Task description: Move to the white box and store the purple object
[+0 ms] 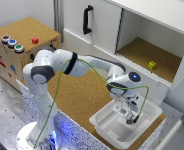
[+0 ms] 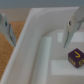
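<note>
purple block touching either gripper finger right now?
Apart. The wrist view shows the purple block lying on the white box floor, with clear space between it and both fingers of the open gripper.

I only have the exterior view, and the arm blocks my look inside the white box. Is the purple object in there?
Observer: Yes. The wrist view shows a purple cube lying on the floor of the white box.
Operator: Is the gripper holding it?
Observer: No. The gripper is open, and the cube lies free, close to one finger.
Operator: Any marking on the cube?
Observer: Yes, a yellow mark on the face turned toward the wrist camera.
</note>
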{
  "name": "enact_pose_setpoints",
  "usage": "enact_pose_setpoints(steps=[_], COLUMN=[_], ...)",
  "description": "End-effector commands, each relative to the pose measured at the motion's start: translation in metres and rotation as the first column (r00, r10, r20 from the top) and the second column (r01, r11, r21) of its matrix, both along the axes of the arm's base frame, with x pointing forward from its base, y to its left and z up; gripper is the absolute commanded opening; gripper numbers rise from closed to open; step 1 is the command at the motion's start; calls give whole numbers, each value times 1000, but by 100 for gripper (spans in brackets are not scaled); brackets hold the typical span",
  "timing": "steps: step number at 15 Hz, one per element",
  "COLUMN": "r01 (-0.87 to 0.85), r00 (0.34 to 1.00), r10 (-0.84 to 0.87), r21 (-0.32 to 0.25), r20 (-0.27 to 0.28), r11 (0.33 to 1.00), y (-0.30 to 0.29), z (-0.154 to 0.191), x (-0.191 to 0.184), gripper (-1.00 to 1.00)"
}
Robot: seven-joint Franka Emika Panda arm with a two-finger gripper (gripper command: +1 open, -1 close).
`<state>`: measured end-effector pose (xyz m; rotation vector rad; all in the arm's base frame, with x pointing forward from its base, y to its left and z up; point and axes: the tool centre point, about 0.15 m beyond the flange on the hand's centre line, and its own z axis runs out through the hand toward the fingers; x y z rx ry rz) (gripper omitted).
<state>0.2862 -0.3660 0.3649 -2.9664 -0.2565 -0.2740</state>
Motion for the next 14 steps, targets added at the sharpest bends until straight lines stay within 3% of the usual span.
enact_pose_setpoints(steps=[1, 11, 12, 14], r01=[-3, -3, -16, -52], r00=[999, 999, 996, 984], r10=[8, 8, 18, 58], r21=[-87, -87, -23, -42], r20=[54, 54, 90, 168], r11=[996, 996, 1000, 998], y=[24, 24, 26, 62], z=[4, 4, 16, 53], x=[-21, -21, -24, -5], gripper=[100, 100, 100, 100])
